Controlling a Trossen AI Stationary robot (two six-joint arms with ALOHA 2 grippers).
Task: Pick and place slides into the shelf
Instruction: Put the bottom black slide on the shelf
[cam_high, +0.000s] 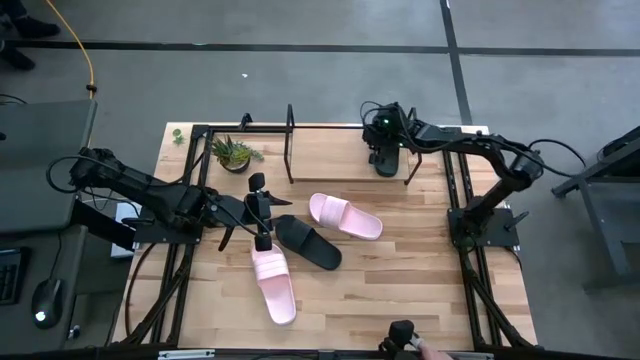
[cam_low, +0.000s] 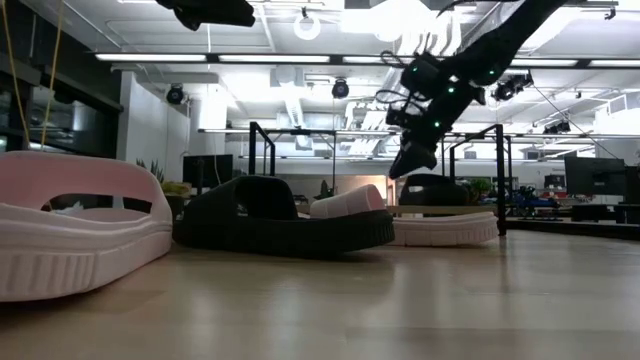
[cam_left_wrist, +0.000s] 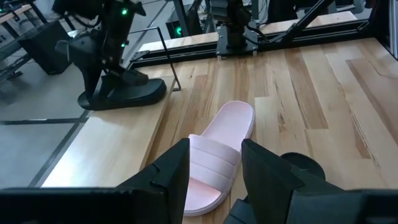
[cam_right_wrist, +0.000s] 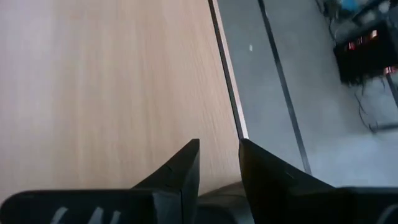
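Overhead light even and diffuse on tabletop (cam_high: 400, 270); shadows under both arms soft and short. Low view: ceiling strip lights (cam_low: 230, 57) blown out, white glare across upper frame; black slide (cam_low: 285, 215) reads dark well below it, strap and sole still distinct. Near pink slide (cam_low: 80, 225) soft, out of focus. Right wrist view: board (cam_right_wrist: 106, 81) smooth and slightly blurred, grain barely resolved. Left wrist view sharp mid-frame, own fingers (cam_left_wrist: 171, 174) soft

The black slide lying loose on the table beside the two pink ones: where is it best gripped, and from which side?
Probably the strap of the black slide, taken from above: it arches over the flat sole, leaving a tunnel for one finger. The slide lies sole-down and slanted, so the fingers should turn to match.
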